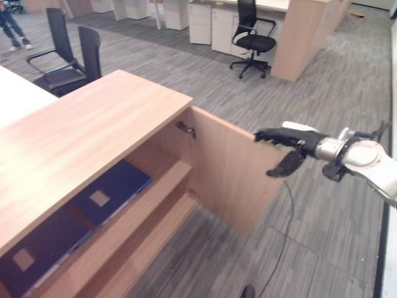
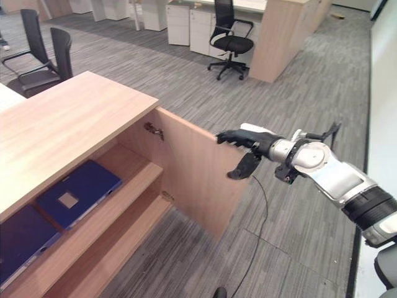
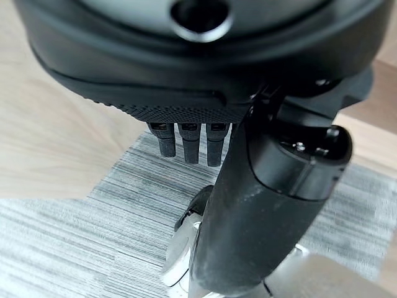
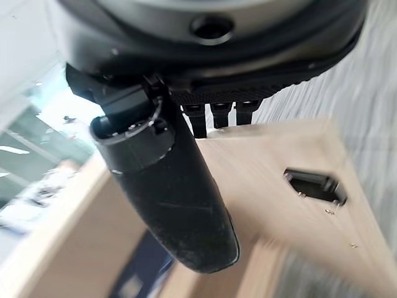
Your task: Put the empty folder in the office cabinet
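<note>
the cabinet (image 1: 93, 130) is a low wooden unit with a flat top and open front. its door (image 2: 198, 174) stands swung outward over the grey carpet floor (image 1: 310, 236), hinged at the cabinet's right side.

the right hand (image 2: 245, 141) is at the door's top outer corner. its fingers (image 1: 268, 135) lie nearly straight along the top edge of the door, touching it, and the thumb hangs below, in front of the door's inner face. the fingers are extended, not curled round anything. in the right wrist view the fingers reach onto the wooden door panel, beside a dark recessed fitting (image 4: 313, 184).

the left hand (image 3: 260, 205) shows in the left wrist view, hanging above the carpet next to a wooden panel. its fingers (image 3: 189, 141) point straight down and grip nothing.

two dark blue folders lie flat on the upper shelf (image 2: 124, 192) inside the cabinet. the nearer folder (image 1: 37, 248) lies at the left; the second folder (image 1: 111, 191) lies just beside it, further right. each carries a pale square label.

office chairs (image 1: 68, 53) stand beyond the cabinet. a person's legs (image 1: 11, 28) show at the far left.
</note>
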Controlling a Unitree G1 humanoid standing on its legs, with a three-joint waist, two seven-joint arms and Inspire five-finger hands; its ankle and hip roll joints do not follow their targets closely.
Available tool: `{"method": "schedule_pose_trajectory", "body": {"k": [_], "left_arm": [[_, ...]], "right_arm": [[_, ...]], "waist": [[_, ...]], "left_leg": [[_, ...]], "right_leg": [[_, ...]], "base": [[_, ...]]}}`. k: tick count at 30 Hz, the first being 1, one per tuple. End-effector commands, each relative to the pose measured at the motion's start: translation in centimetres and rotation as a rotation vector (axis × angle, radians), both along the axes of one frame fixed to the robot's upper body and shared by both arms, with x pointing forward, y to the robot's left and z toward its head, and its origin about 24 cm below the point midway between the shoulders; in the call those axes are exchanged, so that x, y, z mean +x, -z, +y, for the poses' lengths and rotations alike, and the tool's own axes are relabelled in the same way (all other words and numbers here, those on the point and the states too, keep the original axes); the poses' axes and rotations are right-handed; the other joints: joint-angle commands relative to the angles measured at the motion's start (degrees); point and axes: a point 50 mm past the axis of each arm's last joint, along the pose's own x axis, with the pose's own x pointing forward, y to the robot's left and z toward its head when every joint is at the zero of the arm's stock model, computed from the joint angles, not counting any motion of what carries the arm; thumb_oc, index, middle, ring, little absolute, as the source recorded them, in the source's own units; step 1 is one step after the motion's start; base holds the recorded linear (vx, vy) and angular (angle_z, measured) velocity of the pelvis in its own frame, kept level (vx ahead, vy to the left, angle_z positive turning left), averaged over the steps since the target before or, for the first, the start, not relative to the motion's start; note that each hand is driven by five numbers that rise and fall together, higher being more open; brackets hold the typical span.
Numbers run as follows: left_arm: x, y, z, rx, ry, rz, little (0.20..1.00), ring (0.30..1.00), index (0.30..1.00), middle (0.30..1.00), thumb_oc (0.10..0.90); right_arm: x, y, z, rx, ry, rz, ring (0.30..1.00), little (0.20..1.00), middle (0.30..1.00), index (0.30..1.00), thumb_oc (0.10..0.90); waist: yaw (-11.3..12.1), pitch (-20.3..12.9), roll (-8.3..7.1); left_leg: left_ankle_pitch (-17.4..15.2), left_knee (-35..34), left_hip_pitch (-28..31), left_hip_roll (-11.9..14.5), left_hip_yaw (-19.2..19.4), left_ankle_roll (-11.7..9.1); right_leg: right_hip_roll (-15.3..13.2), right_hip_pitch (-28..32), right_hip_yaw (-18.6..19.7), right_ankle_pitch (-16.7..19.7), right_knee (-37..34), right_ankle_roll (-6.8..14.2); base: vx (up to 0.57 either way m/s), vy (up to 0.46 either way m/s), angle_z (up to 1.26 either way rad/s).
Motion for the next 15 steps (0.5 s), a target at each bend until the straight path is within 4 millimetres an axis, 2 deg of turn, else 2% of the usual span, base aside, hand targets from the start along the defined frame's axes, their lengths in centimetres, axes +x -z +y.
{"method": "schedule_pose_trajectory", "body": {"k": [1,5,11,14,15], "left_arm": [[1.4,-0.2,0.3,0.004,0.088,-0.034,0.900,0.900,0.900,0.900,0.800],[1.4,-0.3,0.4,0.007,0.088,-0.033,0.900,0.900,0.900,0.900,0.800],[1.6,-0.3,0.5,0.010,0.088,-0.030,0.900,0.900,0.900,0.900,0.800],[1.5,-0.3,0.5,0.014,0.087,-0.027,0.900,0.900,0.900,0.900,0.800],[1.1,-0.1,0.2,0.013,0.090,-0.015,0.900,0.900,0.900,0.900,0.800]], "right_arm": [[-1.2,0.7,6.4,0.197,-0.367,0.119,0.900,0.900,0.900,0.900,0.800],[-0.5,0.6,5.5,0.270,-0.297,0.088,0.900,0.900,0.900,0.900,0.800],[0.1,1.3,5.3,0.338,-0.246,0.094,0.900,0.900,0.900,0.900,0.800],[0.0,1.5,5.6,0.414,-0.245,0.117,0.900,0.900,0.900,0.900,0.800],[-0.5,2.5,7.1,0.571,-0.269,0.182,0.900,0.900,0.900,0.900,0.800]], "waist": [[4.7,-1.8,-2.07],[4.8,-1.8,-2.11],[5.1,-1.8,-1.91],[5.1,-1.8,-1.88],[5.2,-1.5,-1.64]], "left_leg": [[-0.2,-0.4,-3.1,0.3,-4.2,-3.4],[-0.2,-0.4,-3.2,0.3,-4.2,-3.3],[-0.3,-0.4,-3.2,0.1,-4.4,-3.0],[-0.4,-0.4,-3.1,0.0,-4.3,-3.0],[-0.4,-0.4,-3.0,0.0,-4.2,-2.8]], "right_leg": [[0.3,1.7,-3.2,-7.1,0.0,4.0],[0.3,1.7,-3.2,-7.1,0.0,4.0],[0.2,1.8,-3.2,-6.9,0.0,3.9],[0.1,1.8,-3.3,-6.8,0.0,3.9],[0.1,1.9,-3.4,-6.6,0.0,3.8]], "base": [[-0.01,0.004,-0.03],[0.00,0.008,0.10],[0.00,0.008,0.11],[0.00,0.000,0.00],[0.00,0.000,0.00]]}}
